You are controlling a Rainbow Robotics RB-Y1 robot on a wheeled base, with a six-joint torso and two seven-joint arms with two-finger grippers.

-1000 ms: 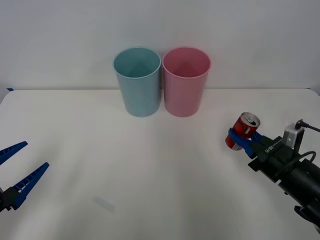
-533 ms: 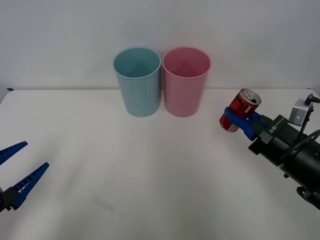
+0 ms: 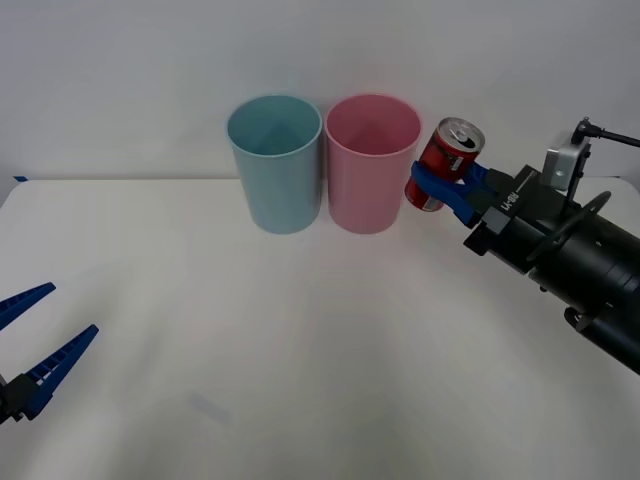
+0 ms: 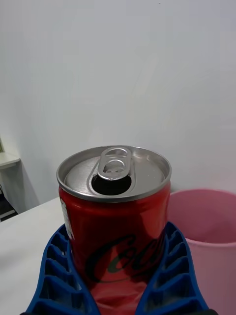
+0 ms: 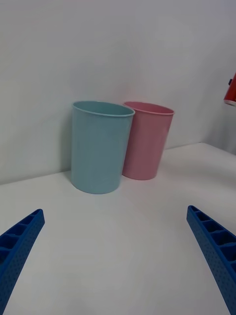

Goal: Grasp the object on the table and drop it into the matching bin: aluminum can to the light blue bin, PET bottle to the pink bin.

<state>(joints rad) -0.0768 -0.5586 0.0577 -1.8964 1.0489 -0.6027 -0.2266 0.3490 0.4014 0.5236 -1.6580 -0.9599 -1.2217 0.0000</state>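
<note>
— White desk point(image 3: 300, 330), bins at back edge?
— Yep; light blue bin point(image 3: 275, 160) touching pink bin point(image 3: 372, 160); right gripper point(image 3: 448, 182) fingers clamped on aluminum can point(image 3: 445, 163), held aloft beside pink rim; left gripper point(image 3: 30, 340) fingers wide apart, near-left corner.

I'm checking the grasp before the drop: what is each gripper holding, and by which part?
The right gripper holds the aluminum can by the lower part of its red side wall, top up. The left gripper is open, holding nothing.

White table point(image 3: 300, 380) bears light blue bin point(image 3: 275, 165) touching pink bin point(image 3: 372, 165)
</note>
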